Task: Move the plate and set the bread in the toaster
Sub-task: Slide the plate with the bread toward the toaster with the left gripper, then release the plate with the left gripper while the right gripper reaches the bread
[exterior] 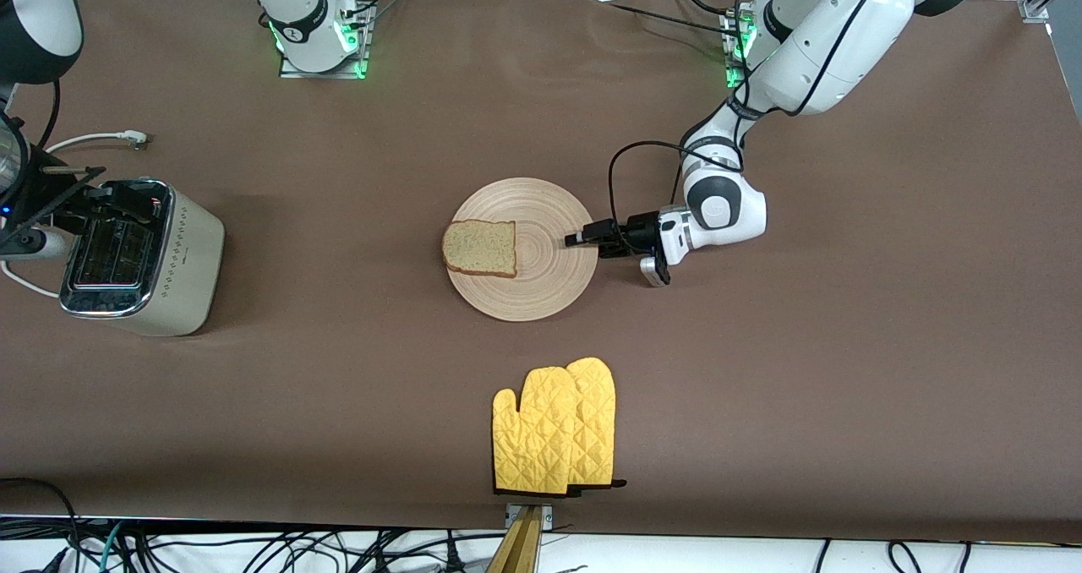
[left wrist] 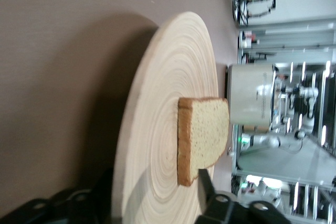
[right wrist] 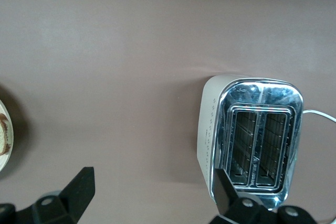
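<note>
Nearest the front camera lies a yellow oven mitt point(exterior: 555, 428), untouched. Farther on, mid-table, the plate point(exterior: 541, 290) carries the bread point(exterior: 480, 248), and the left gripper point(exterior: 581, 238) comes in low, fingers point(left wrist: 206, 196) straddling the rim at the edge toward the left arm's end of the table. A jerky drag could slide the slice off. At the right arm's end of the table, the right gripper point(right wrist: 152, 192) is spread over the toaster point(exterior: 173, 260), moving.
</note>
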